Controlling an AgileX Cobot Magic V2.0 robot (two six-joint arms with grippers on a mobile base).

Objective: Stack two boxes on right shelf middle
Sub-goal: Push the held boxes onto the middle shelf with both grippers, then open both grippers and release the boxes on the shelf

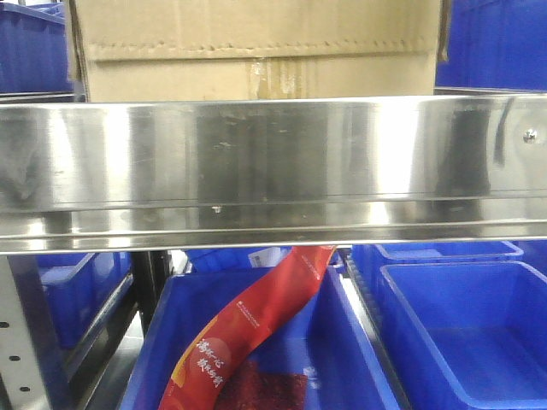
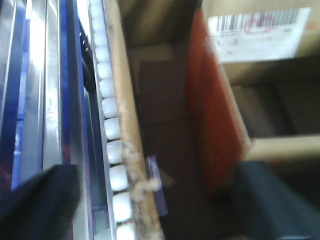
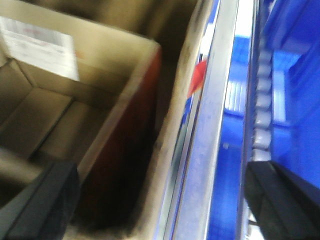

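Box (image 1: 256, 51): brown cardboard, on the steel shelf (image 1: 273, 162) just behind its front rail, flaps open. Left gripper (image 2: 150, 200) and right gripper (image 3: 150, 200): fingers spread, one inside the box, one outside. Blue bins (image 1: 461, 333) below the shelf.

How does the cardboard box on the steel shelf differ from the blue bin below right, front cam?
The cardboard box is brown corrugated card with a wrinkled flap; the blue bin is smooth plastic. The box sits above the shelf rail, partly hidden behind it; the bin sits below. The box shows only its front face; the bin shows an open, empty interior. Both are rectangular containers.
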